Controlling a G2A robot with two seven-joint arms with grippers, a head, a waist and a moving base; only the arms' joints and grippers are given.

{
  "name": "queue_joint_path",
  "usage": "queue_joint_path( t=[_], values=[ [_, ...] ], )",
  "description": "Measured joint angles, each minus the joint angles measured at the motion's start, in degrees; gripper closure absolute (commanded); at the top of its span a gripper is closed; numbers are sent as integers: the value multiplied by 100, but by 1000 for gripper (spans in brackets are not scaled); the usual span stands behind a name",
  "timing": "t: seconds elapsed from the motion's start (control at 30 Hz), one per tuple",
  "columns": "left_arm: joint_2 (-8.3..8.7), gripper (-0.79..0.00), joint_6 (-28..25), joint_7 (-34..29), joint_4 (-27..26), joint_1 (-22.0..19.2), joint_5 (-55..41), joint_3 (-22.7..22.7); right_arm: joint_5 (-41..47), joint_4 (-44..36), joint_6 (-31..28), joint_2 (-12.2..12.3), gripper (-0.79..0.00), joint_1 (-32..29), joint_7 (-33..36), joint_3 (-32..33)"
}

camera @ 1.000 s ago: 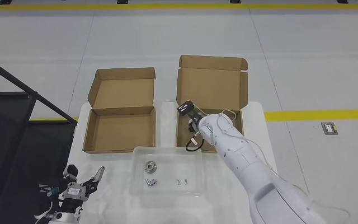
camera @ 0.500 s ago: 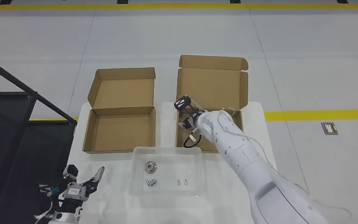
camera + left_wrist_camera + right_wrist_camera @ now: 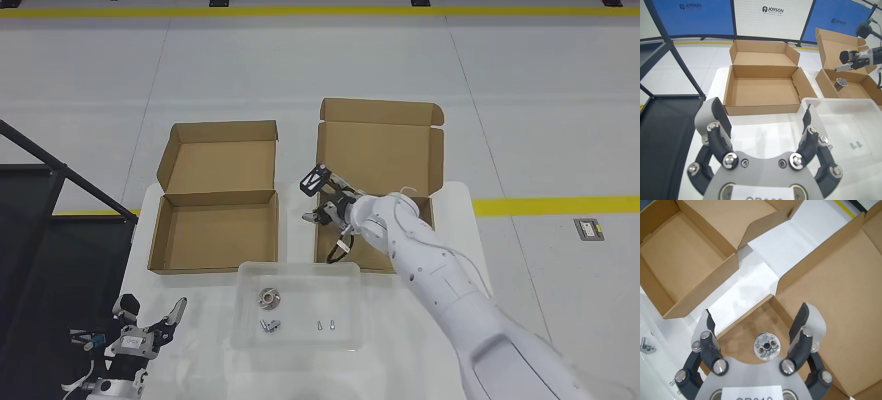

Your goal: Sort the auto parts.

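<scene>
White table [image 3: 297,205]. We see the right gripper [image 3: 756,309] wide open, holding nothing. The metal hub [image 3: 767,348] sits just below its jaws, axis upright, on the right box [image 3: 838,294] floor. The clear tray [image 3: 300,266], on the near side of those jaws, holds a flange [image 3: 269,296], bolts [image 3: 270,324] and pins [image 3: 325,324]. The left gripper [image 3: 762,106] is open too, nothing held, with the tray just beside its jaws.

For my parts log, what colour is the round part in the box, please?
Round part: silver-grey; right wrist view shows it best.

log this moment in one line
right gripper: open over round metal part in right box | left gripper: open | clear tray: small parts
</scene>
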Motion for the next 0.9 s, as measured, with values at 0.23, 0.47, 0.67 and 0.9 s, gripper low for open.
queue_joint_path(
  t=[0.23,0.47,0.67,0.9],
  values=[
    [0,-785,0,0,0,0,0,0,-393,-1328,-505,302,-785,-555,667,221],
    [0,-785,0,0,0,0,0,0,-558,-1723,-789,366,-785,-679,1168,208],
    [0,-785,0,0,0,0,0,0,-558,-1723,-788,366,-785,-680,1161,208],
    [0,-785,0,0,0,0,0,0,-925,-2029,-1027,396,-785,-863,780,53]
  ],
)
